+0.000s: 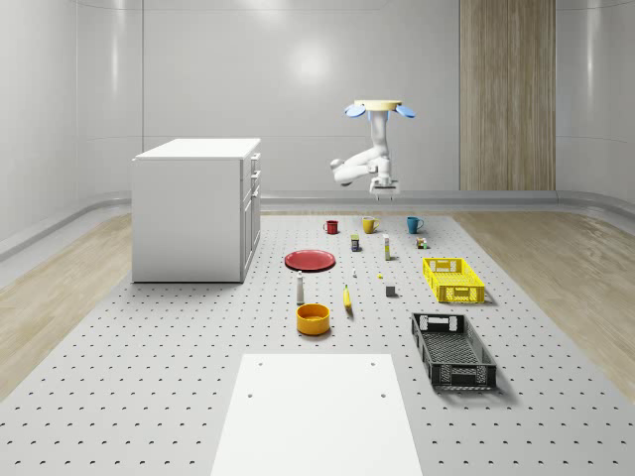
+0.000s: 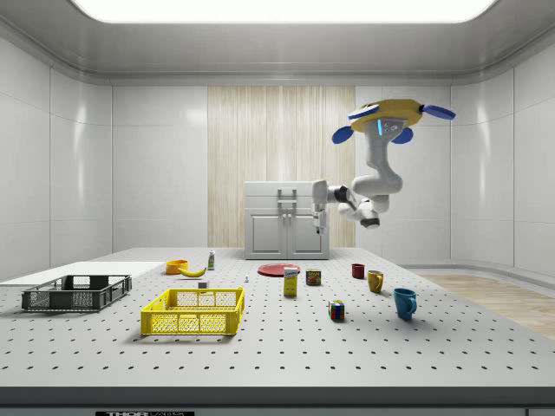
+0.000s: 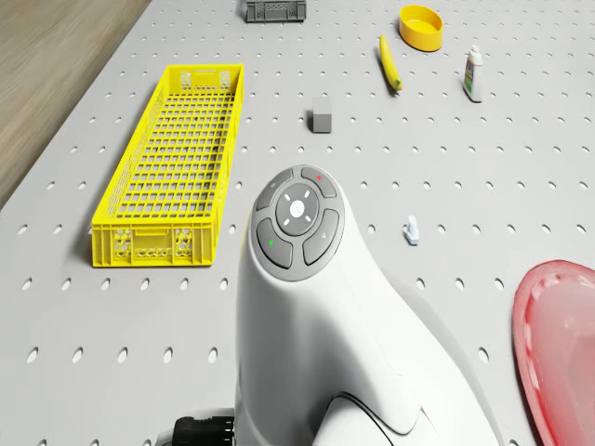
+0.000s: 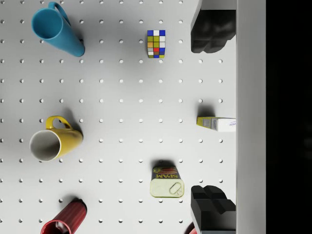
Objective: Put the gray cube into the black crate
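Note:
The gray cube (image 1: 391,291) (image 3: 322,120) sits on the perforated table between the banana and the yellow crate. Nearer the front stands the black crate (image 1: 453,350) (image 2: 76,292) (image 3: 276,10), with nothing inside that I can see. My drone (image 1: 380,107) (image 2: 392,117) hovers high over the far end of the table, above the mugs. The arm hangs below it, and the gripper (image 1: 383,192) (image 2: 319,227) (image 4: 213,122) points down, open and holding nothing. It is well above the table and far behind the cube.
A yellow crate (image 1: 453,280) (image 3: 172,167) lies beside the cube, behind the black crate. Below the gripper are a blue mug (image 4: 57,29), yellow mug (image 4: 53,141), red mug (image 4: 66,222), Rubik's cube (image 4: 156,43) and spam can (image 4: 167,182). A white cabinet (image 1: 196,208) stands at the whole-scene view's left.

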